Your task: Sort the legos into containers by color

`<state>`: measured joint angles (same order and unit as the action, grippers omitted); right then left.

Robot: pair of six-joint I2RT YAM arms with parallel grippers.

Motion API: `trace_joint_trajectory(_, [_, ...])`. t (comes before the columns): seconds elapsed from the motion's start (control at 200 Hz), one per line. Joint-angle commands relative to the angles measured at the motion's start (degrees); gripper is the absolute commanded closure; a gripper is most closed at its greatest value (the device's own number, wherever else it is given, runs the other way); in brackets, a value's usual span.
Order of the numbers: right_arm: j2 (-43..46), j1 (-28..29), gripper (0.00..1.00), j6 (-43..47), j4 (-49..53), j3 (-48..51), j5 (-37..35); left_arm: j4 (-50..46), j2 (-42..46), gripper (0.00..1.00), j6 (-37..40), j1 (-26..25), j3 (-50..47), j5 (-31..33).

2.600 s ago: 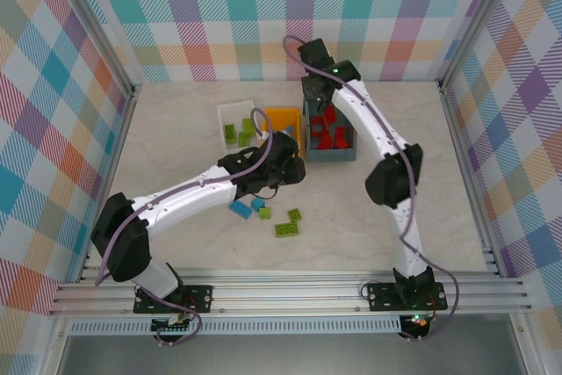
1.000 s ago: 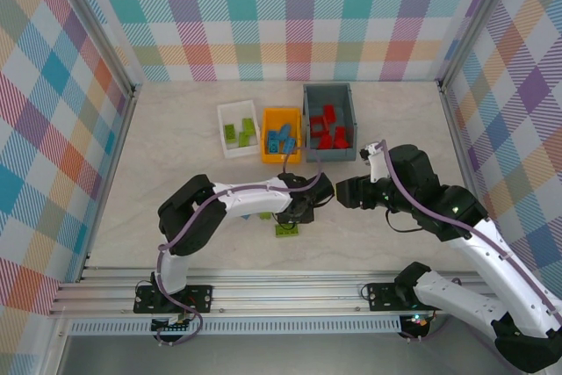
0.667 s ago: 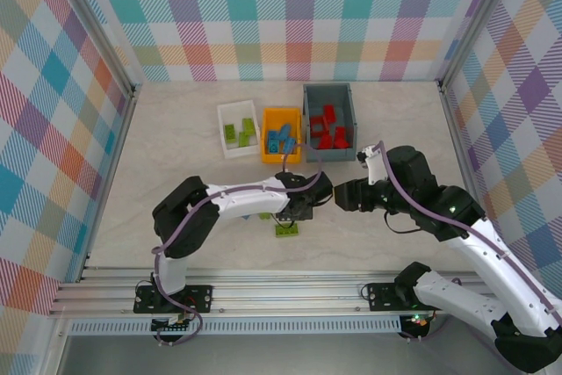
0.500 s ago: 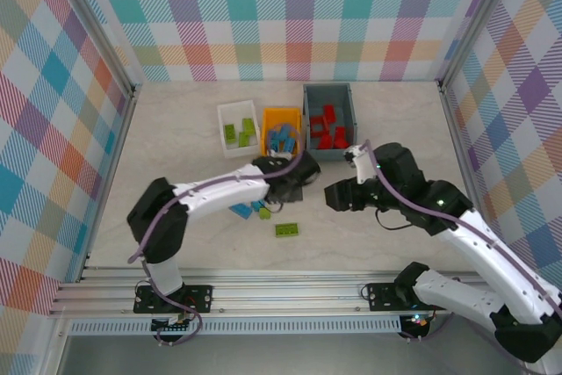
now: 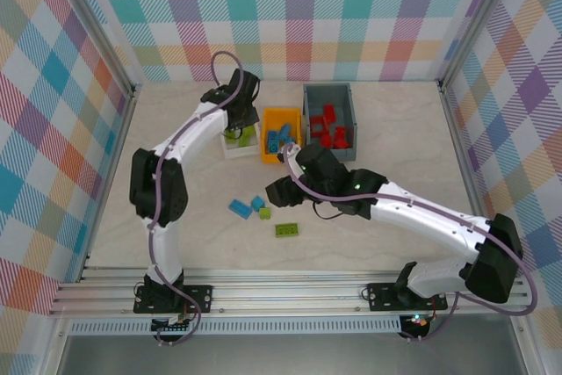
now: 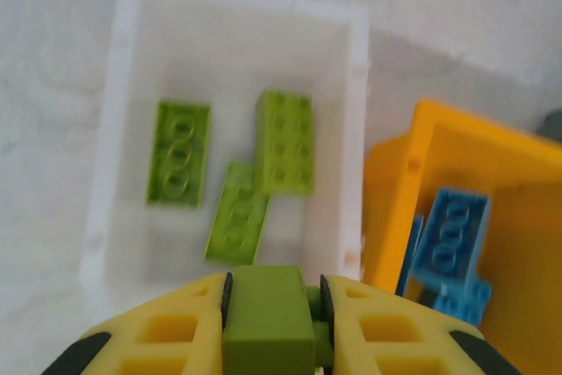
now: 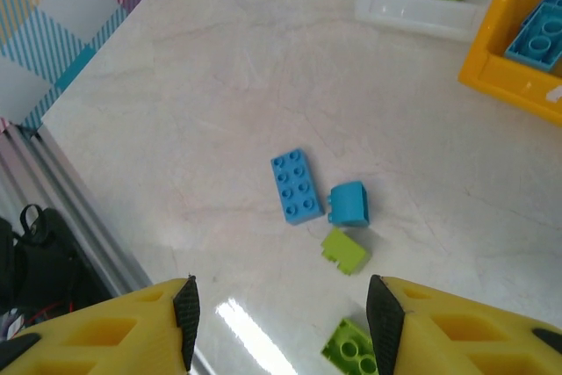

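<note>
Left arm [image 5: 186, 133] and right arm [image 5: 421, 217] are showing white rounded shells between black joints. A lilac cable [image 5: 213, 68] is looping along each arm. Black base plates [image 5: 173, 298] are carrying both. Left gripper [image 6: 274, 292] and right gripper [image 7: 283, 296] are wearing yellow fingers [image 7: 457, 331] with recessed pockets and black pads [image 7: 186, 313].

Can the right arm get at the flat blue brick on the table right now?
Probably yes: the right gripper hovers open above the blue brick, nothing over it; the small cyan brick sits close beside.
</note>
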<state>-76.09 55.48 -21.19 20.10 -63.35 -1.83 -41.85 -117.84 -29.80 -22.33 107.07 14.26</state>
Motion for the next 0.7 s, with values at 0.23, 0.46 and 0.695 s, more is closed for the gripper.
trace_joint_trajectory(0.23, [-0.89, 0.24, 0.44, -1.31, -4.42, -1.96, -2.13, -4.24, -14.24, 0.77, 3.86, 4.37, 15.28, -0.88])
trace_joint_trajectory(0.46, [-2.15, 0.22, 0.42, -1.83, -3.11, -1.87, -1.56, -4.66, -16.03, 0.6, 4.14, 5.19, 15.45, -1.9])
trace_joint_trajectory(0.695, [-2.55, 0.24, 0.39, -1.44, -0.54, -1.34, -0.97, -5.5, -11.3, 0.52, 3.59, 5.1, 14.04, -3.45])
